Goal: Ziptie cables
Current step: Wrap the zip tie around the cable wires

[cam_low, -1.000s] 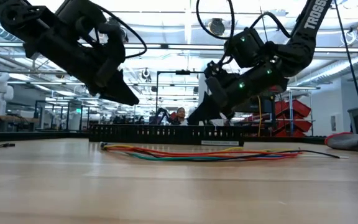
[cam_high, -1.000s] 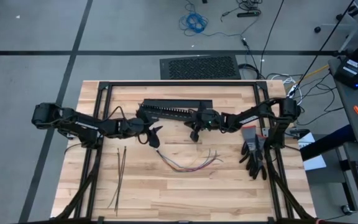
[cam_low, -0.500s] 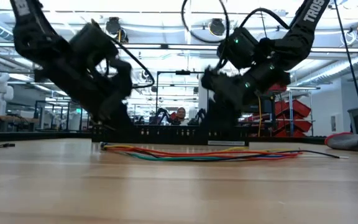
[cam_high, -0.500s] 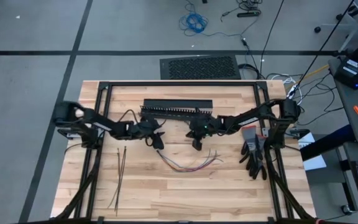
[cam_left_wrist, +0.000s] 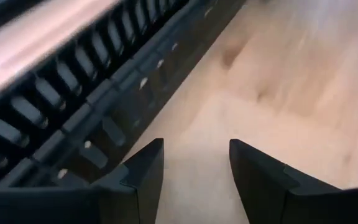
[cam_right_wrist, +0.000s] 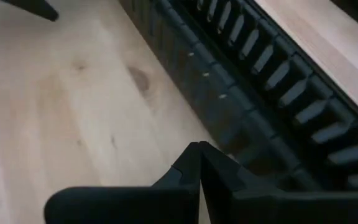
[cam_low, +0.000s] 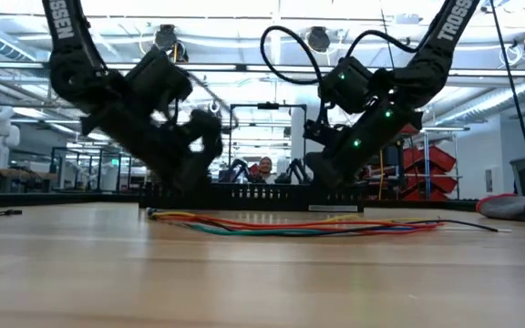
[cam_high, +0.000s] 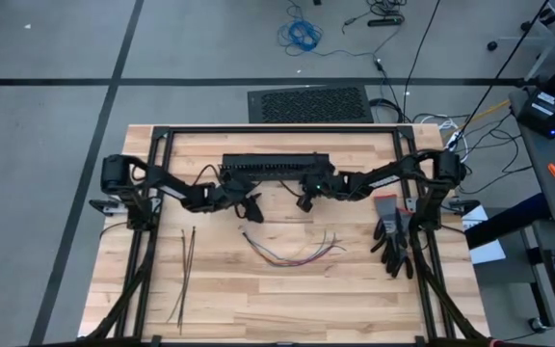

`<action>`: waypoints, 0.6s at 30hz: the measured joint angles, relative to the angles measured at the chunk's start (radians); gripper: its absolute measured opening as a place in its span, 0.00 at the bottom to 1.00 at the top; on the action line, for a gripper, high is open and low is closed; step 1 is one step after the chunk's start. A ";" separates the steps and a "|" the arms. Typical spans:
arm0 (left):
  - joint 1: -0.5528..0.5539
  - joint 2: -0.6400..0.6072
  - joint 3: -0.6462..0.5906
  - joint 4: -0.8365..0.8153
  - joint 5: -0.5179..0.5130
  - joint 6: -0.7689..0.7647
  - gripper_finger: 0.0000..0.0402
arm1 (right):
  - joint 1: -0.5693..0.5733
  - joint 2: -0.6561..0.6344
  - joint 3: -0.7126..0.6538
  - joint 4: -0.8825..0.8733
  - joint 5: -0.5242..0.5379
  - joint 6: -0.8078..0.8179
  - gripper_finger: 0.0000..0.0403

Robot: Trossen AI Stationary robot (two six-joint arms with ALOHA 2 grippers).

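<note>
— What should you watch? Your left gripper (cam_high: 254,205), fingers half open and empty, and right gripper (cam_high: 303,201), pinched shut on nothing, crowd the long black slotted plastic duct (cam_high: 270,169).

— Yes; the thin multicoloured cables (cam_high: 292,249) lie near on the pale wooden worktop (cam_high: 258,299) (dark strip zipties (cam_high: 187,265) well apart); you could snag the duct.

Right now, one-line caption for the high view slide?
Both arms reach toward the black duct; left claw open, right claw shut, cables and zipties untouched.

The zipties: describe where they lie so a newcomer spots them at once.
On the wooden table, look near its left edge. The zipties are thin, straight dark strips lying lengthwise, unlike the curved multicoloured cables at the centre.
</note>
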 joint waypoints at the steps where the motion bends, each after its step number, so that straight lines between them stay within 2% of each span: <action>1: -0.006 -0.024 0.014 -0.008 0.039 -0.001 0.45 | 0.004 -0.002 0.000 0.004 -0.023 0.030 0.00; 4: -0.050 -0.116 0.057 -0.091 0.160 0.000 0.45 | 0.029 -0.014 0.000 0.039 -0.192 0.085 0.00; 6: -0.083 -0.183 0.087 -0.210 0.168 0.020 0.45 | 0.061 -0.028 0.000 0.071 -0.270 0.100 0.00; 9: -0.137 -0.291 0.130 -0.393 0.080 0.045 0.45 | 0.121 -0.063 0.000 0.126 -0.282 0.141 0.00; 12: -0.207 -0.387 0.154 -0.530 0.031 -0.004 0.45 | 0.196 -0.108 0.001 0.160 -0.283 0.158 0.01; 15: -0.298 -0.433 0.151 -0.533 0.033 -0.049 0.45 | 0.295 -0.128 0.001 0.150 -0.326 0.077 0.06; 18: -0.377 -0.395 0.149 -0.528 0.114 -0.054 0.45 | 0.376 -0.123 0.009 0.086 -0.393 0.040 0.14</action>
